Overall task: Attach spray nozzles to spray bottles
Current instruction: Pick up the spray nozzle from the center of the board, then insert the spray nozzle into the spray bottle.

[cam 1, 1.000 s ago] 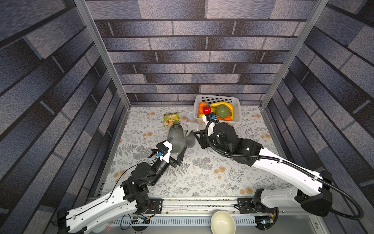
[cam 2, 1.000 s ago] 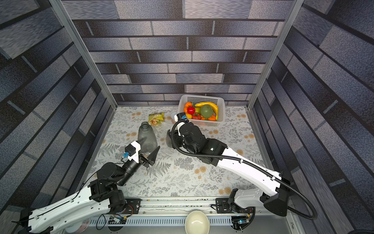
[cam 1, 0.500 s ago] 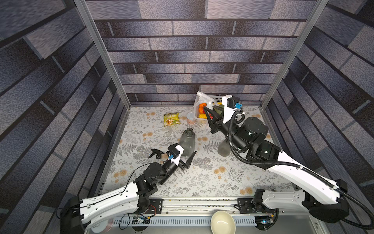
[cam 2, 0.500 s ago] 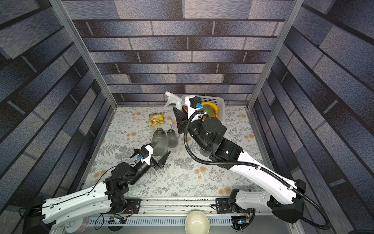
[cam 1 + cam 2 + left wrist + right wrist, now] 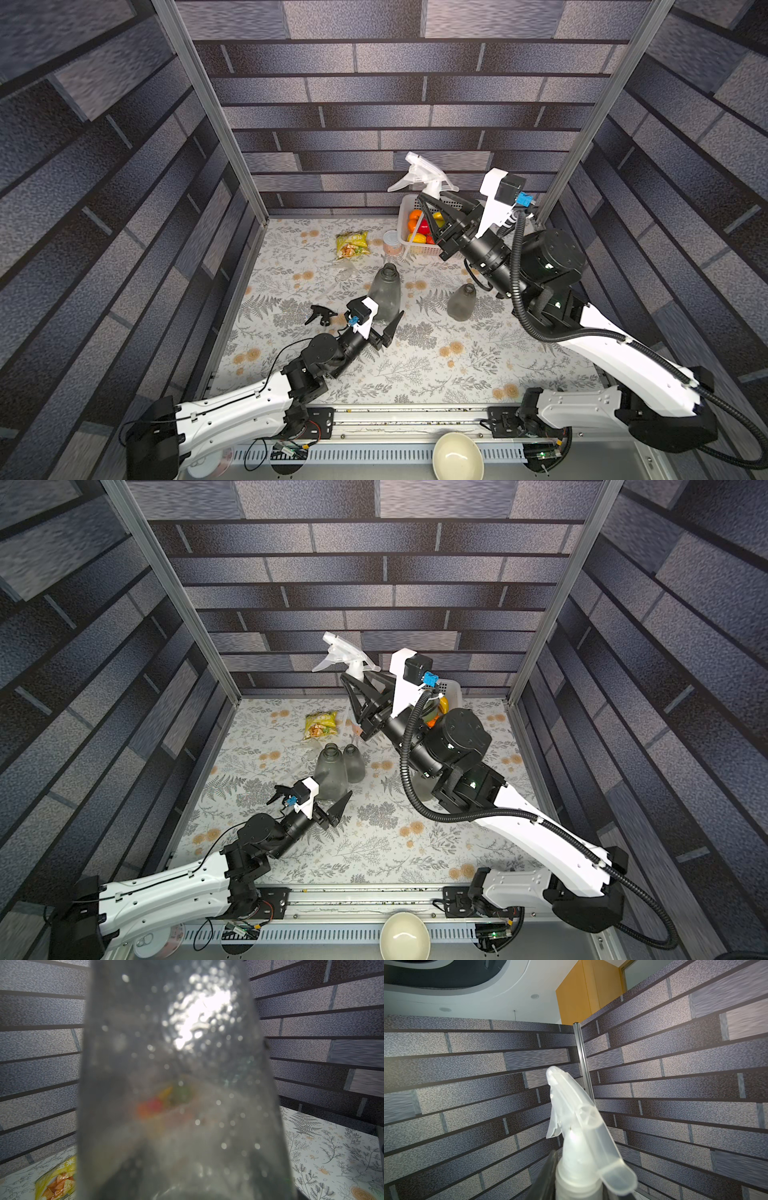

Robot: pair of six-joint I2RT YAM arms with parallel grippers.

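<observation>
My right gripper (image 5: 432,197) (image 5: 358,678) is raised high near the back wall, shut on the collar of a clear-whitish spray nozzle (image 5: 422,176) (image 5: 579,1126); its thin dip tube hangs down. Low at the left, my left gripper (image 5: 384,319) (image 5: 332,796) is shut round the base of an upright smoky-grey spray bottle (image 5: 385,291) (image 5: 182,1084), whose neck is open. A second bottle (image 5: 461,302) stands to its right, and a third bottle (image 5: 355,763) stands just behind it. A black nozzle (image 5: 320,313) lies on the table left of my left gripper.
A white basket (image 5: 404,210) of fruit sits at the back under the right arm. Beside it are a pinkish tin can (image 5: 390,245) and a yellow snack bag (image 5: 352,245). A cream bowl (image 5: 457,459) sits beyond the front rail.
Over the second, my right arm rose from low by the bottles to high at the back with the clear nozzle. My left gripper shifted right with its bottle. The left has been nearly still for the last half second.
</observation>
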